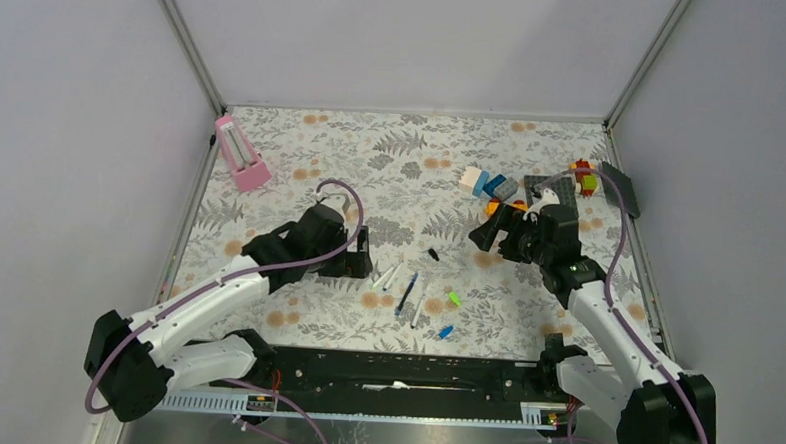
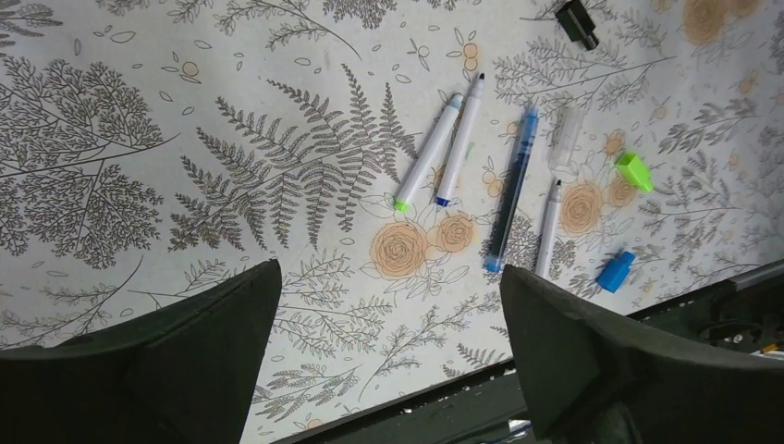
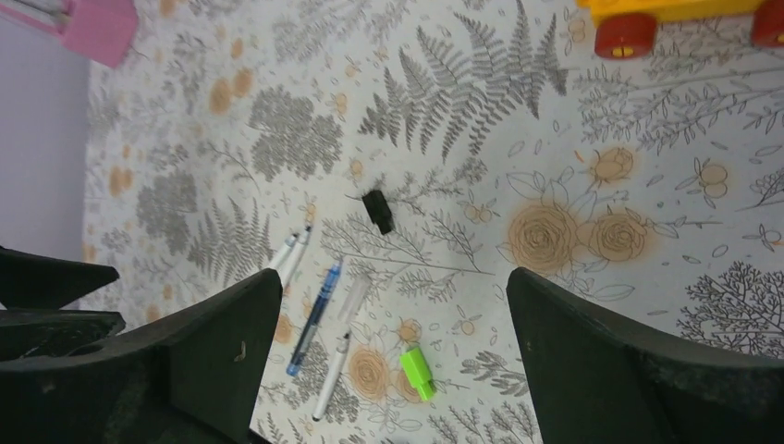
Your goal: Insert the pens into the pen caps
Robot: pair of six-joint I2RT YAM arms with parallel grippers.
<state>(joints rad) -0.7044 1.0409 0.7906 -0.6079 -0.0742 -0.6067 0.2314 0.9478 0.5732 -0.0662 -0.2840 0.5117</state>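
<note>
Several uncapped pens lie near the table's front middle: two white pens [image 1: 385,277] side by side, a dark blue pen [image 1: 407,293] and a third white pen [image 1: 419,308]. The left wrist view shows the pair [image 2: 444,148], the blue pen [image 2: 511,190] and the single white pen [image 2: 548,227]. Loose caps lie apart: green cap [image 1: 454,298], light blue cap [image 1: 445,331], black cap [image 1: 434,254]. A clear cap [image 2: 566,139] lies by the blue pen. No dark blue cap shows. My left gripper [image 1: 362,259] is open and empty left of the pens. My right gripper [image 1: 489,231] is open and empty, above the mat right of the black cap [image 3: 377,211].
A pink holder [image 1: 240,155] stands at the back left. Coloured toy bricks [image 1: 491,184] and a dark baseplate [image 1: 621,189] sit at the back right, behind my right gripper. The table's front edge and black rail [image 1: 403,368] run just below the pens.
</note>
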